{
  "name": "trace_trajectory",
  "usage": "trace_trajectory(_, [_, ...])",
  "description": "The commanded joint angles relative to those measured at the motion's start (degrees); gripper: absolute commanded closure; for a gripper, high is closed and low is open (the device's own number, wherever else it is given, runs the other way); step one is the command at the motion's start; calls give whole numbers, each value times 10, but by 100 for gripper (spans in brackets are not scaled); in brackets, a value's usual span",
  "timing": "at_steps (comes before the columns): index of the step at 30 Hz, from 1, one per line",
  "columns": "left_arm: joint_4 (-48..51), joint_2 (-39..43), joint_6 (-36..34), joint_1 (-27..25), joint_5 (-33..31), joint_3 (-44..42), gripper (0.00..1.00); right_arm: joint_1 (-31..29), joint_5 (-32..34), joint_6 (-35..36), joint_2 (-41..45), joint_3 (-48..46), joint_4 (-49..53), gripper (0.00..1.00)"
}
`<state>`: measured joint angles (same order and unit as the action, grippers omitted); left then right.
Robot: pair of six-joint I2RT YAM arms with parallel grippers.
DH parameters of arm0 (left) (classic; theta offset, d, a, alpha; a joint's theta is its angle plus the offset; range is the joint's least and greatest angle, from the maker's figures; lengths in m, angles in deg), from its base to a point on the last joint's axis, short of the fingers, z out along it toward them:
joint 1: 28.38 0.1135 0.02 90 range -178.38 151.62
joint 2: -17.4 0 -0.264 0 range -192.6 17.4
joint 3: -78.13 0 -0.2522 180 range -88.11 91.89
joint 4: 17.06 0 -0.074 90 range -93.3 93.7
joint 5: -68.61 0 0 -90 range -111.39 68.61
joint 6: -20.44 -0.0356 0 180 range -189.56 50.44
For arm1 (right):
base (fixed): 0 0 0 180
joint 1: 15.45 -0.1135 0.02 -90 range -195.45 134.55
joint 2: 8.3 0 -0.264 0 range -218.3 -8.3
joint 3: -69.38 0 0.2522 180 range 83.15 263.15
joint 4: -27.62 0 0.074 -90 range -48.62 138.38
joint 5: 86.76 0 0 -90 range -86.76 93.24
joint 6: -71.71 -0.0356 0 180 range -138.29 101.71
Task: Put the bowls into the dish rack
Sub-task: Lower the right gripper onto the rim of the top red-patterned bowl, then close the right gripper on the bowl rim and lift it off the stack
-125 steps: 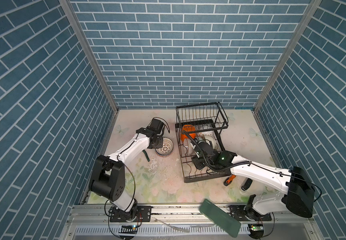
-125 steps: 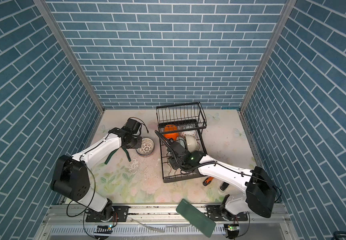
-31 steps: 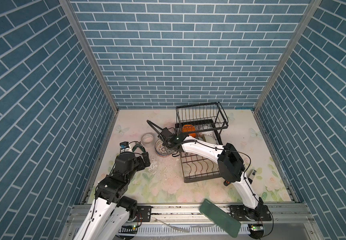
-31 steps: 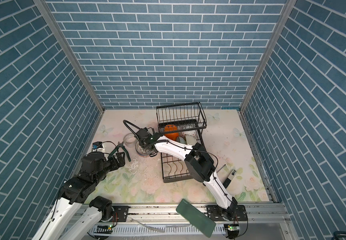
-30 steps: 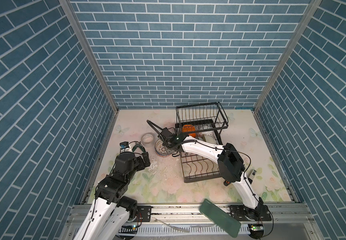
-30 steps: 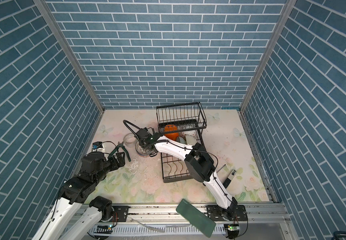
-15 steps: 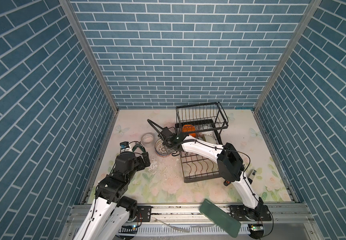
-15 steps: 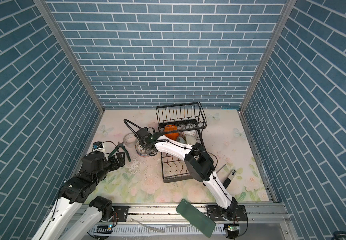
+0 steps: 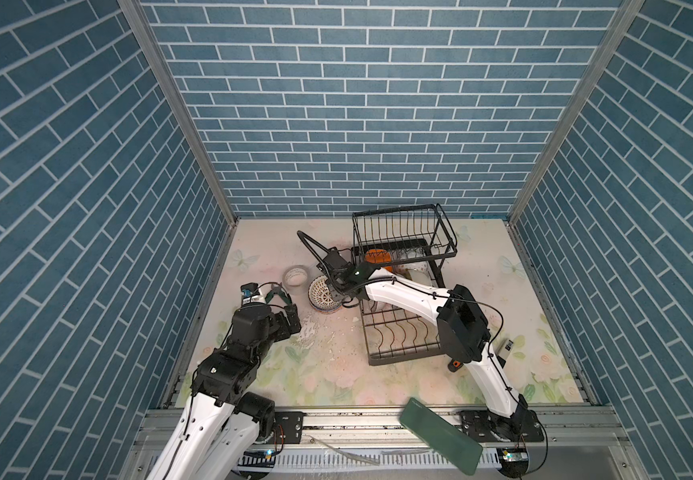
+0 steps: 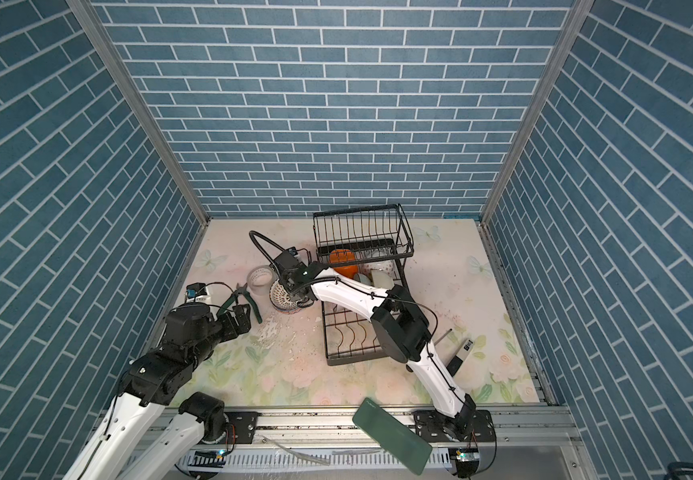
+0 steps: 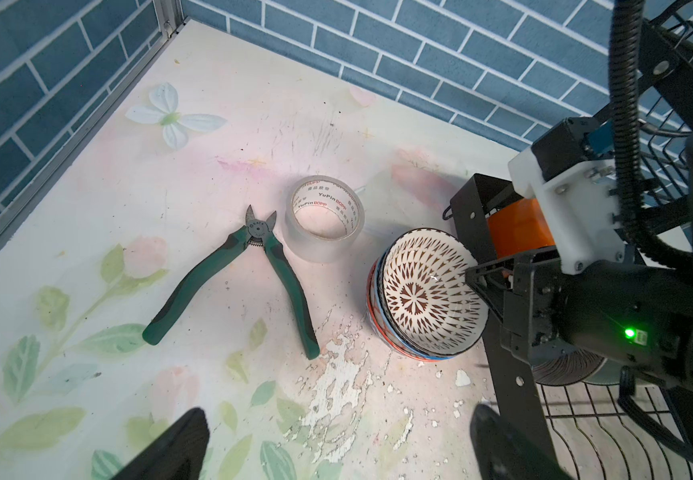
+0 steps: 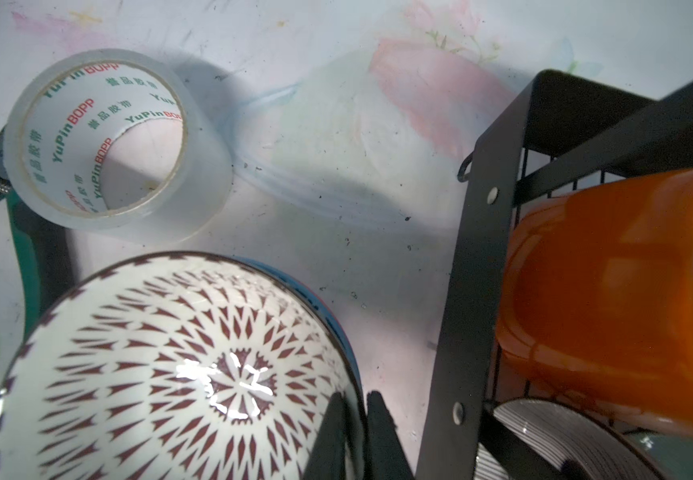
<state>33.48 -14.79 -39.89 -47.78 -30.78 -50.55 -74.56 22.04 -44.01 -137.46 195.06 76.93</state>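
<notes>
A stack of patterned bowls [image 9: 323, 293] [image 10: 282, 296] stands on the table just left of the black wire dish rack [image 9: 403, 351] [image 10: 361, 232]. The top bowl [image 11: 424, 295] [image 12: 162, 374] is white with dark red marks. My right gripper [image 12: 355, 401] [image 9: 338, 296] reaches across and is shut on that bowl's rim, one finger inside and one outside. In the rack lie an orange bowl [image 9: 376, 256] [image 12: 627, 311], a striped bowl [image 12: 544, 436] and cream bowls [image 10: 380, 276]. My left gripper [image 11: 336, 436] [image 9: 291, 319] hangs open over bare table, near the front left.
A clear tape roll [image 11: 324, 224] [image 12: 108, 141] and green-handled pliers [image 11: 253, 266] lie left of the bowl stack. The rack's black corner bracket [image 12: 482, 270] stands close beside the right gripper. Small tools [image 9: 509, 347] lie right of the rack; a green pad [image 9: 440, 432] is at the front rail.
Over the last second my right gripper's jaws have closed onto the top bowl's rim. Earlier, the left arm drew back from the bowls and the right arm came out of the rack to them.
</notes>
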Motion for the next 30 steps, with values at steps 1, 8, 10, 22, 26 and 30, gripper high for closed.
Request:
trace_trajectory(1, [1,-4,-9,4,-6,-9,0,-4,-9,-4,10,12,19,95])
trace_trajectory(8, [2,-8,-9,4,-5,-6,0,-5,-10,-6,22,13,15,100])
trace_trajectory(10, [2,-6,-9,4,-5,-6,0,-5,-10,-7,24,12,13,100])
trace_trajectory(22, [3,-9,-9,4,-5,-6,0,-4,-22,2,75,-36,-45,100])
trace_trajectory(26, [4,-11,-9,4,-4,-5,0,-4,-30,10,93,-61,-71,100])
trace_trajectory(30, [6,-12,-8,4,-5,-3,0,-6,-44,22,111,-86,-102,100])
